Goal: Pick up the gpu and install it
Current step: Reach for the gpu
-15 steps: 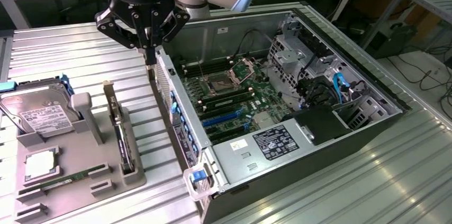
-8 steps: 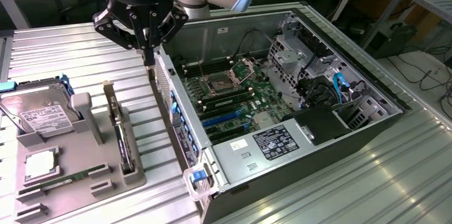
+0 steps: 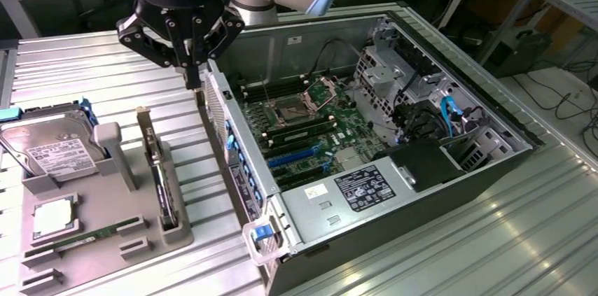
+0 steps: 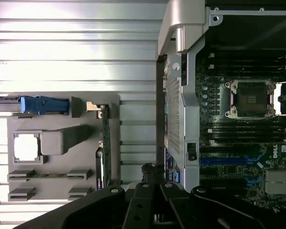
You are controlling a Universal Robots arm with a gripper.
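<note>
Exterior view, fingers seemingly pressed together, empty, beside case, gpu upright in tray

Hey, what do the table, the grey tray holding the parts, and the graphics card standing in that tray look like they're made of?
Table: bare ribbed metal, possibly aluminium, since it throws bright glare along the ribs.
Grey tray: matte plastic, moulded or printed, judging by its dull, even grey.
GPU: seen edge-on as a thin dark slab, presumably circuit board, though this angle leaves it open.
</note>
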